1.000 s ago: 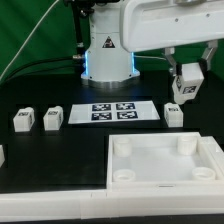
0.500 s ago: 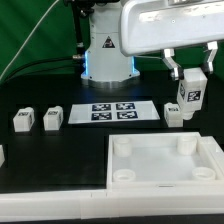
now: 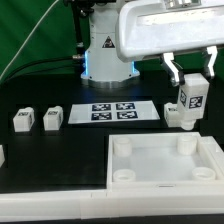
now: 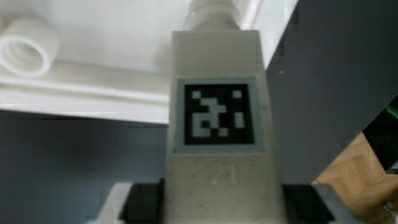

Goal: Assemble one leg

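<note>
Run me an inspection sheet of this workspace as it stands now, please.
Surface: black table, no spills seen.
Job's things: held leg upright in the gripper, its tag in the middle of the wrist view; loose leg close beside it; outer left leg and inner left leg lying on the exterior view's left; square tray-like piece near the front.
Clutter: marker board; white bar along the front; white part cut off by the picture's edge.
Grippers: gripper shut on the held leg.
Cables: thin line, possibly a cable.
Surroundings: robot base glowing blue; green backdrop.
</note>
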Robot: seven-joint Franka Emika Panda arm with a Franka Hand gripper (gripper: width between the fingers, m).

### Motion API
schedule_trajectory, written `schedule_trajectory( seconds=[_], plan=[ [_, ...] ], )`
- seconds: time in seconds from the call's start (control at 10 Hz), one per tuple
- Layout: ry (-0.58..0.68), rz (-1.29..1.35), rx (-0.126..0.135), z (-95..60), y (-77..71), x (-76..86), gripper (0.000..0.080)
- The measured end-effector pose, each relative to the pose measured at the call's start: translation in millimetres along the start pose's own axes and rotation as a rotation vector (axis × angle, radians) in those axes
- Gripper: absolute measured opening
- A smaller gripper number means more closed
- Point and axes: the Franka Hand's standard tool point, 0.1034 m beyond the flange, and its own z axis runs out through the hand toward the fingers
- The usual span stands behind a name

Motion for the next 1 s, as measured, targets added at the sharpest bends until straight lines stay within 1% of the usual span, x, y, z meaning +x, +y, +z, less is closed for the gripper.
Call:
schedule_trajectory(
  seconds=[0.1,0.2,0.3,0.6,0.8,1.0],
  plan=[
    [0.004,-0.013,0.003,7.6,0.0,5.9,0.0292],
    [0.008,-0.03,0.006,18.4,0.1,10.4,0.0292],
    [0.029,-0.059,0.004,23.1,1.0,12.0,0.0292],
    [0.074,-0.059,-0.002,23.5,2.3,12.0,0.0292],
    [0.071,-0.059,-0.002,24.2,2.3,11.8,0.0292],
    [0.066,-0.058,-0.001,24.6,5.0,23.1,0.0292]
  ],
)
